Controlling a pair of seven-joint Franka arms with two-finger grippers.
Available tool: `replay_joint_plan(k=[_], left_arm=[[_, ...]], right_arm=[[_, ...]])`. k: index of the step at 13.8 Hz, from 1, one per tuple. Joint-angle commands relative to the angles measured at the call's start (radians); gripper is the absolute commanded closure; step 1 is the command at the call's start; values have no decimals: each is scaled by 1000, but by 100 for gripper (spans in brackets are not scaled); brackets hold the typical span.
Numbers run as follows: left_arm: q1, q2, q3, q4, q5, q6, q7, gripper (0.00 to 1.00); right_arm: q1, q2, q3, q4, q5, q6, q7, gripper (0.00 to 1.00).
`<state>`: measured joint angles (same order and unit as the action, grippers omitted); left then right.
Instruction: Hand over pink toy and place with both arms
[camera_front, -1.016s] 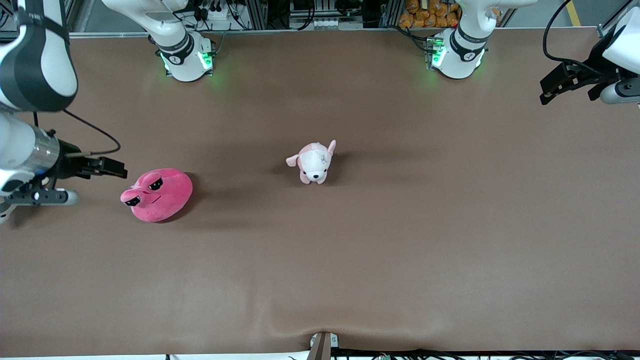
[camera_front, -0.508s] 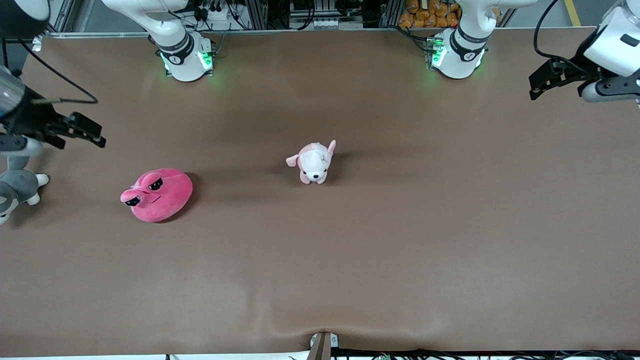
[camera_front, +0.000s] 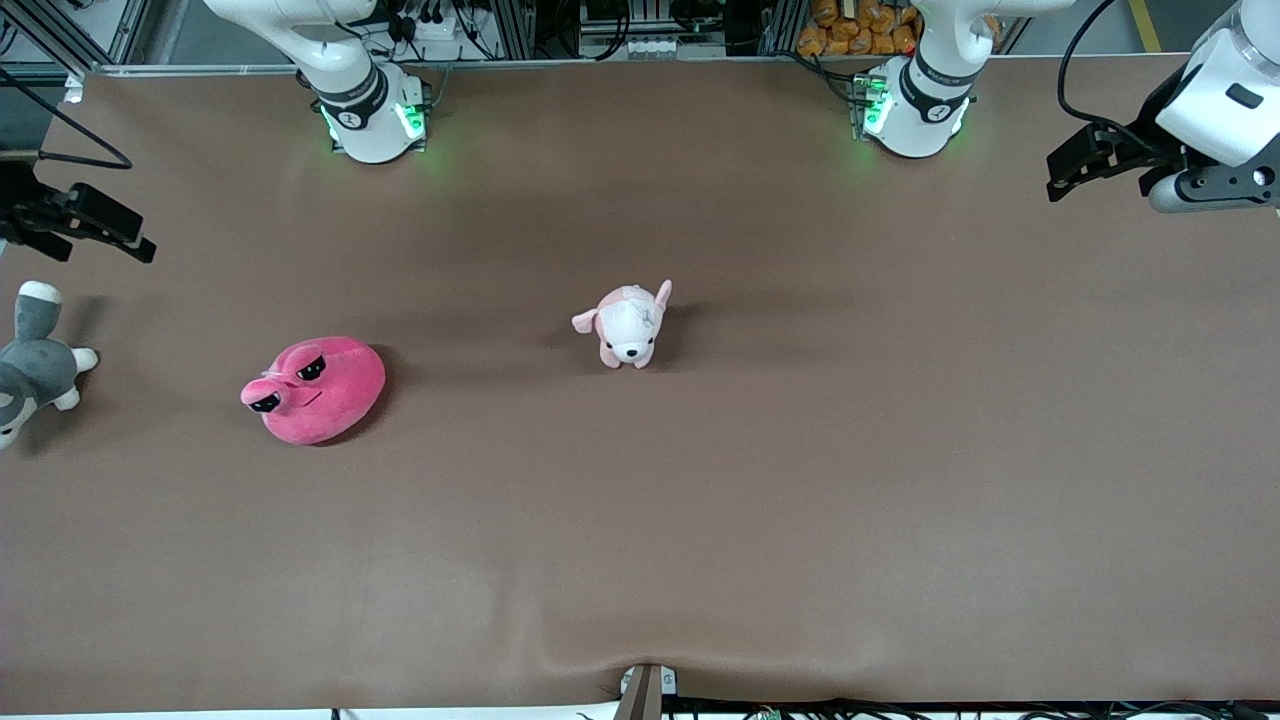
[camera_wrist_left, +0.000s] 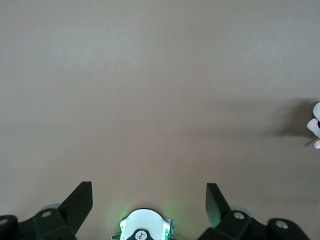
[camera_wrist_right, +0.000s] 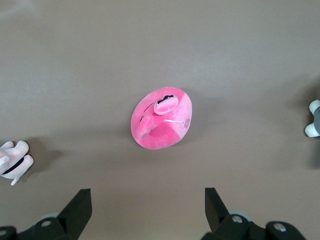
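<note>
The pink toy (camera_front: 315, 388), a round hot-pink plush with black half-lidded eyes, lies on the brown table toward the right arm's end. It also shows in the right wrist view (camera_wrist_right: 161, 125), well clear of the fingers. My right gripper (camera_front: 125, 232) is open and empty, up in the air over the table's edge at the right arm's end; its fingers stand wide apart in its wrist view (camera_wrist_right: 148, 202). My left gripper (camera_front: 1065, 170) is open and empty over the left arm's end of the table, and its wrist view (camera_wrist_left: 149, 200) shows bare table.
A small pale pink-and-white dog plush (camera_front: 628, 325) stands near the table's middle. A grey-and-white plush (camera_front: 35, 365) lies at the right arm's end, beside the pink toy. The arm bases (camera_front: 370, 115) (camera_front: 912, 110) stand along the table's edge farthest from the front camera.
My right arm has lifted and drawn away from the pink toy toward the table's edge, uncovering the grey-and-white plush. My left gripper has shifted slightly. The toys have not moved.
</note>
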<state>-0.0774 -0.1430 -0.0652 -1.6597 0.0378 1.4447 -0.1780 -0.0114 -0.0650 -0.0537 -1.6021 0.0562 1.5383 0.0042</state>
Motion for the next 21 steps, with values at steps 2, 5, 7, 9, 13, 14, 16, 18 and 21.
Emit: replay_joint_plan(k=[2,5,7,9,13,14,16,18,21], left_arm=[[4,-17,1,-20,-15,-1,-26,0],[4,-17,1,-18,-7,-1,-38,0],[4,-15,1,-18,-6,0,-37,0],[4,-14,-1,-14,-6,0,-37,0],[5,5,-1,6,-4,0,-28,0],[5,14,-1,21,-4,0,-26,0],[7,23,-1,41,-4,0,-20,0],[7,26,-1,58,-6,0,-17,0],[1,56,-5,83,-4,-9,-32,0]], right_arm=[[-29,-1,11,40,-19,-23,52,0],[-27,-1,14,50,-21,-46,122,0],[-24,-1,14,50,-21,-49,120,0],[-21,2,12,50,-22,-49,97,0],[-7,7,14,57,-79,-46,5,0],[2,10,14,59,-81,-46,13,0],[8,19,14,59,-81,-46,19,0],[8,25,14,59,-72,-43,20,0],[8,36,14,57,-67,-46,20,0]])
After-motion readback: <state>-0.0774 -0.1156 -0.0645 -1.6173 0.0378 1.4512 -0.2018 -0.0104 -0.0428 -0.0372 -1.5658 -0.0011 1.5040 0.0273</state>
